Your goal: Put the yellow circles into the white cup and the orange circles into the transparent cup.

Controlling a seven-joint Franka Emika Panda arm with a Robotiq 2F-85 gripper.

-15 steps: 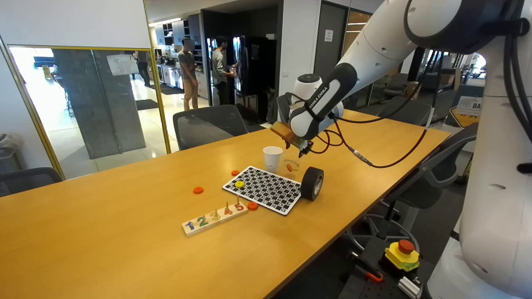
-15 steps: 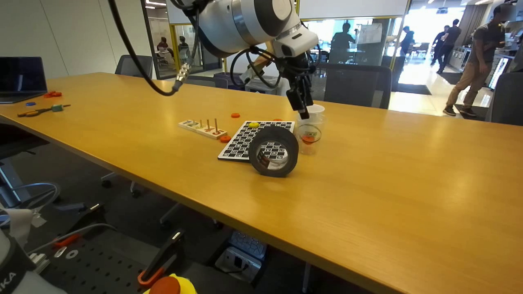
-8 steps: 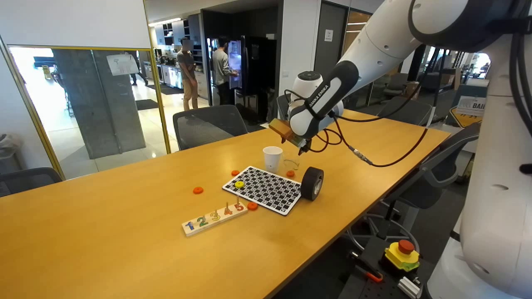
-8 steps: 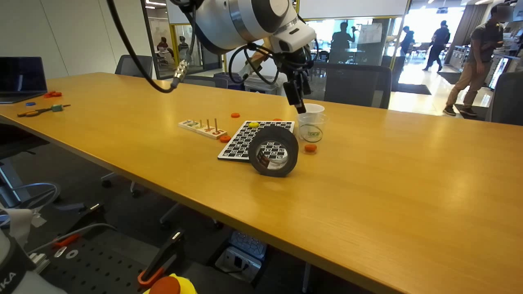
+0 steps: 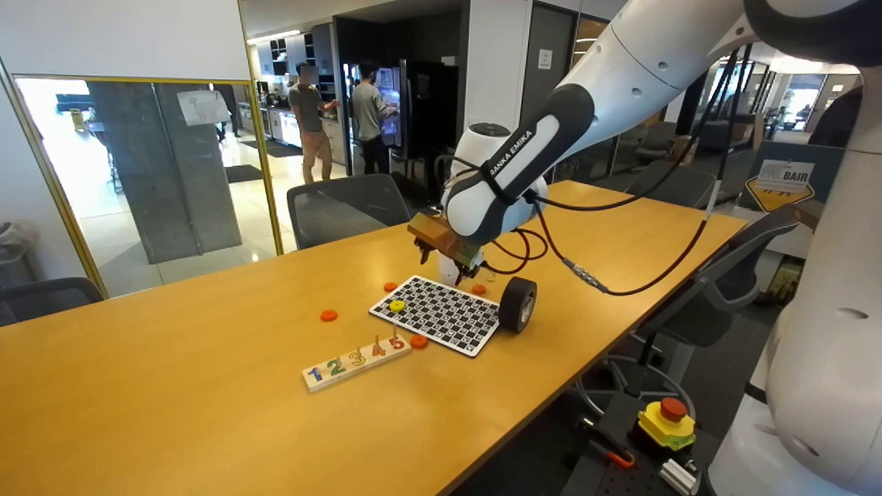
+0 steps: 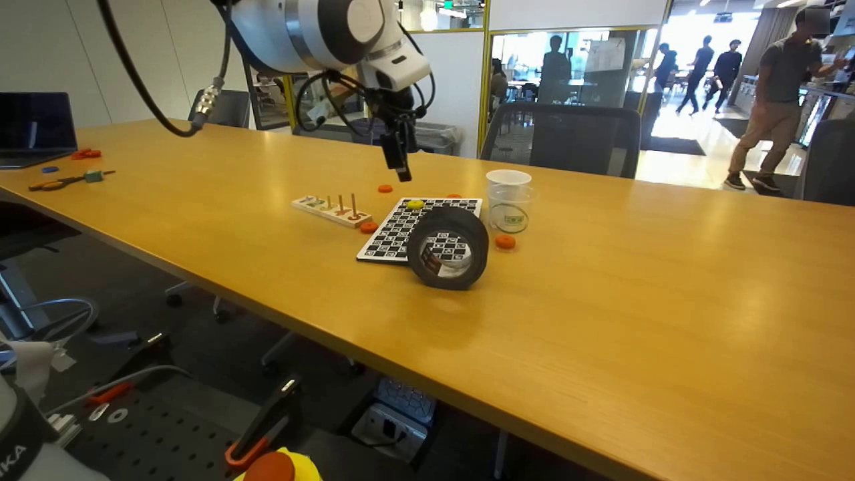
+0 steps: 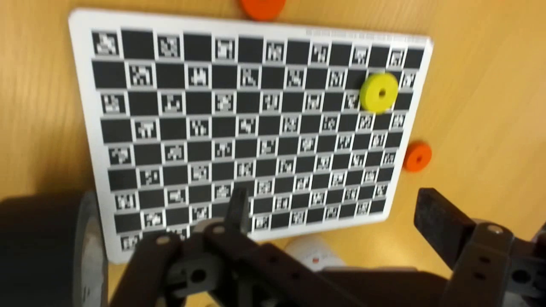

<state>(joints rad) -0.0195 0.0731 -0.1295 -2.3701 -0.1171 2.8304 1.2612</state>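
My gripper [image 7: 332, 196] stands open above the checkered board, with nothing between its fingers. One yellow circle [image 7: 370, 94] lies flat on the board near a corner. Inside the transparent cup [image 6: 518, 204], an orange circle [image 6: 505, 242] rests at the bottom. Just behind that cup is the white cup [image 6: 504, 178], upright; its inside cannot be seen. The arm partly hides the white cup [image 5: 448, 274] in an exterior view. Three more orange circles lie on the table around the board: one [image 5: 329, 315] farther off, one [image 5: 390, 286] at a board corner, one [image 5: 419, 342] beside the pegs.
A black tape roll [image 5: 510, 306] stands on edge against the checkered board [image 5: 448, 313]. The wooden peg strip [image 5: 344, 368] with numbers lies in front of the board. A laptop [image 6: 33, 123] and pliers [image 6: 57, 185] sit at the table's far end.
The orange circle has dropped to the bottom of the transparent cup. My gripper has opened wide and moved from over the cups toward the board side.
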